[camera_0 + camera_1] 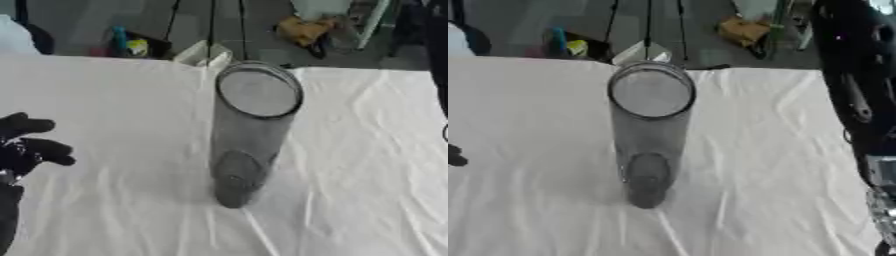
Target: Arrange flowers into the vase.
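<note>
The vase (249, 132) — a tall clear cylinder, upright, long axis vertical, mouth open upward — is seen standing mid-table on the white cloth (367, 165). No flowers can be seen on the table or in the vase. The left hand (26, 145) is held low at the left edge, well apart from the vase, fingers spread with nothing gripped. Of the right side only the arm (859, 90) is shown, along the right edge — its hand is out of view. Nothing is seen between the left hand and the vase.
</note>
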Motion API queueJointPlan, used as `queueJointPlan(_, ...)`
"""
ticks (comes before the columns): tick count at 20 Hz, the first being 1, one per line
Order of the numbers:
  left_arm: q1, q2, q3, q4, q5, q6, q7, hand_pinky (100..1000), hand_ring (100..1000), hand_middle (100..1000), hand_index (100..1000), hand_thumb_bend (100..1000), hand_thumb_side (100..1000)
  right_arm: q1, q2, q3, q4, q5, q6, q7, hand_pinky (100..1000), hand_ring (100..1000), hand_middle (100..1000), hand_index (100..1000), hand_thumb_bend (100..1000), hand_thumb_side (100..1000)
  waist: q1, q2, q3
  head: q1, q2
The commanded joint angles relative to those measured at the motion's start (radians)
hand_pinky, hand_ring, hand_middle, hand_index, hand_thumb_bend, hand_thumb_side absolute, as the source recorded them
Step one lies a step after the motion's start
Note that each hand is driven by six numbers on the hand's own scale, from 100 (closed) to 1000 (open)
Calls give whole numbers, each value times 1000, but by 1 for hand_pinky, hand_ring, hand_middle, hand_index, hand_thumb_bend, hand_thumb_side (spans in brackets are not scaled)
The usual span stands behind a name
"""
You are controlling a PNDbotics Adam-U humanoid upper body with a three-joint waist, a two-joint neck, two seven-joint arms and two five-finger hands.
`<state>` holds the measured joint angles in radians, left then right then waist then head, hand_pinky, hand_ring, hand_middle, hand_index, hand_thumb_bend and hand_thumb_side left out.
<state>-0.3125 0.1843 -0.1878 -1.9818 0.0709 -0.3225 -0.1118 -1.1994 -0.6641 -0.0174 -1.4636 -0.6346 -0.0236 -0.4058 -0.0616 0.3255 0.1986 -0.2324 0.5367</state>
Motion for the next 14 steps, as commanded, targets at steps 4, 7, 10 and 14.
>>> queueJointPlan(4, -11, 11, -13, -18, 16, 5, -7, 589, 635, 729, 871, 124, 1000, -38, 22, 0, -63, -33, -7, -38, 100, 100, 100, 100, 100, 336, -7, -42, 6, -12, 4)
queueJointPlan(7, -13, 9, -15, -18, 20, 5, -11, 588, 635, 729, 871, 124, 1000, -37, 41, 5, -87, -41, -20, -53, 100, 100, 100, 100, 100, 332, -5, -42, 11, -14, 0)
queueJointPlan(10, -15, 6, -16, -18, 23, 7, -14, 588, 635, 729, 871, 124, 1000, -32, 62, 9, -121, -44, -42, -71, 100, 100, 100, 100, 100, 336, -5, -39, 16, -16, -9)
queueJointPlan(14, -18, 4, -18, -18, 23, 9, -17, 587, 635, 729, 871, 124, 1000, -19, 82, 23, -166, -48, -63, -90, 100, 100, 100, 100, 100, 332, -7, -34, 21, -18, -17)
